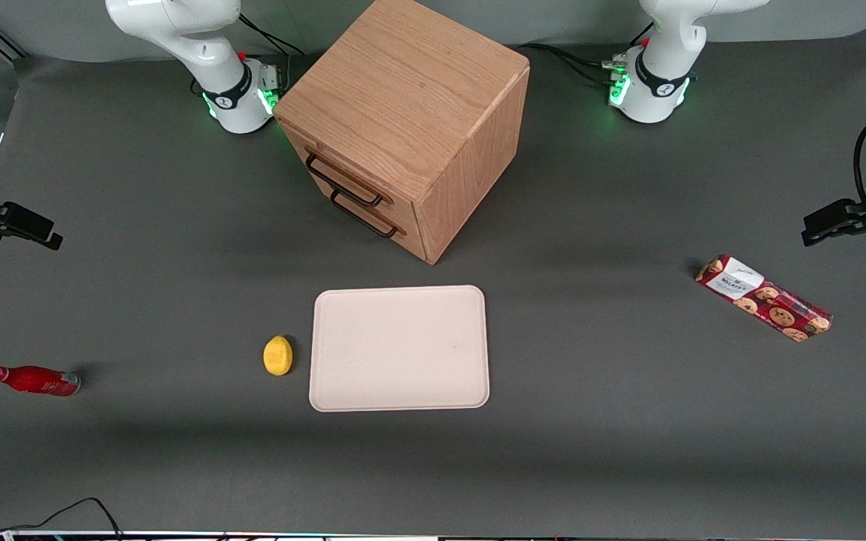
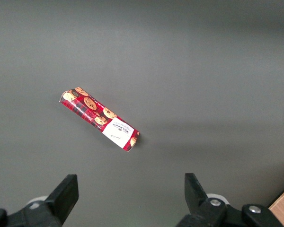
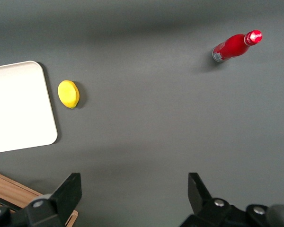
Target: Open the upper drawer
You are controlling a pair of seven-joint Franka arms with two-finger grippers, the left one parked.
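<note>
1. The cabinet stands on the grey table, turned at an angle so its front faces the working arm's end.
2. The upper drawer is the higher of the two in the cabinet's front; it sits closed, flush with the front, with its black bar handle just above the lower drawer's handle.
3. The gripper hangs above the table well apart from the cabinet, toward the working arm's end, touching nothing. In the right wrist view its two fingers stand wide apart with bare table between them.
4. A pale tray lies flat nearer the front camera than the cabinet, a little apart from it.
5. A lemon lies just beside the tray, on its edge toward the working arm, not touching it.
6. A red bottle stands upright well apart from the cabinet, toward the working arm's end and nearer the camera.
7. A red biscuit pack lies well apart from the cabinet, toward the parked arm's end.
</note>
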